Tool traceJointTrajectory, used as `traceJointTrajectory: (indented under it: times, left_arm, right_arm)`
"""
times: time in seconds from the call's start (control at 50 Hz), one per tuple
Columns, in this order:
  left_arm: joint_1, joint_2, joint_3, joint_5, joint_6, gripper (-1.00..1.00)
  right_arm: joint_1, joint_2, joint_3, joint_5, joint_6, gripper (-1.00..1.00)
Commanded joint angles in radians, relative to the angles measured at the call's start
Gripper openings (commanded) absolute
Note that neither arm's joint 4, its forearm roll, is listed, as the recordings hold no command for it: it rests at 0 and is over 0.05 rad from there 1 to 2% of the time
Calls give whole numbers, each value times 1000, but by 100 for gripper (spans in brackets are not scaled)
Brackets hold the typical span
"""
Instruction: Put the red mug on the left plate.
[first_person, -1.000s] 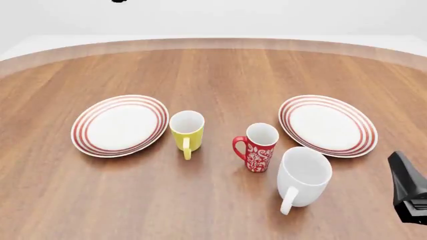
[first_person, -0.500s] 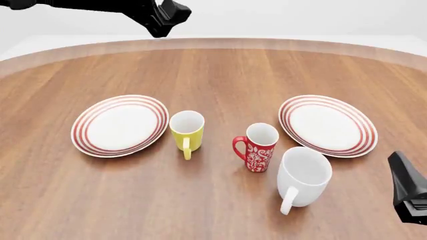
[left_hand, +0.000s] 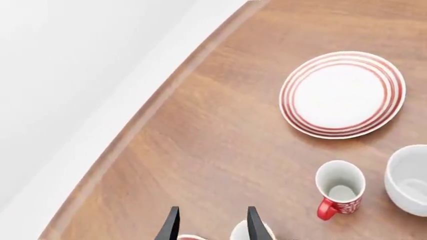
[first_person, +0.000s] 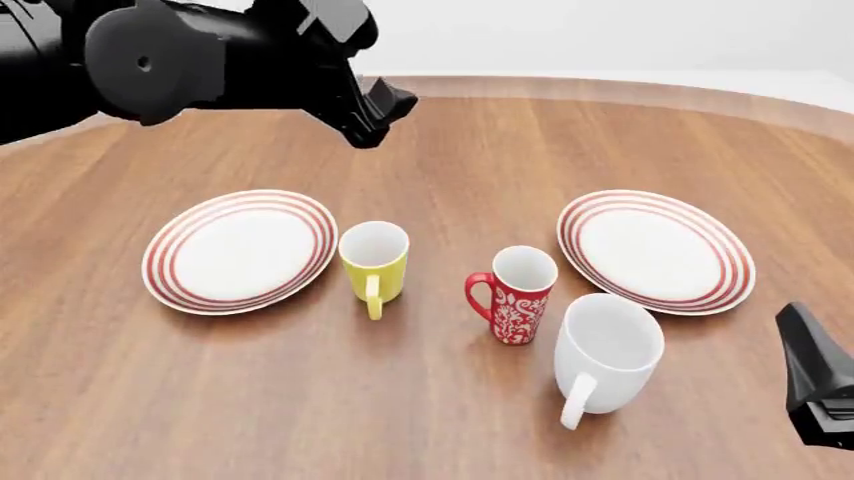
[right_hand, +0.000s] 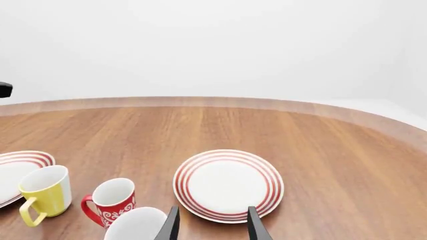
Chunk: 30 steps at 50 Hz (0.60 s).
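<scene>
The red mug (first_person: 515, 293), slim with a white floral pattern, stands upright mid-table with its handle to the left; it also shows as red mug (left_hand: 340, 188) and red mug (right_hand: 111, 200). The left plate (first_person: 176, 274), white with red rings, lies left of the yellow mug, and its edge shows as left plate (right_hand: 33, 159). My left gripper (left_hand: 211, 227) is open and empty, held high over the far left of the table as left gripper (first_person: 376, 112). My right gripper (right_hand: 212, 225) is open and empty, low at the near right.
A yellow mug (first_person: 374, 258) stands between the left plate and the red mug. Just right of the red mug and nearer is a larger white mug (first_person: 607, 352). A second ringed plate (first_person: 707, 290) lies at the right. The right arm (first_person: 817, 385) sits at the near right edge.
The left arm has swung down and to the right from the top edge and now looms larger over the table's far left. The right arm, mugs and plates have not moved.
</scene>
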Motion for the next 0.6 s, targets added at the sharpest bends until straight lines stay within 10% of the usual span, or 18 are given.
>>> traceJointTrajectory:
  times: [0.02,0.6]
  left_arm:
    - [-26,41,65,-65,-24,100]
    - [-102,113,158,-140,-62,100]
  right_arm:
    - [0,0,0,0,0,100]
    - [0,0,0,0,0,100]
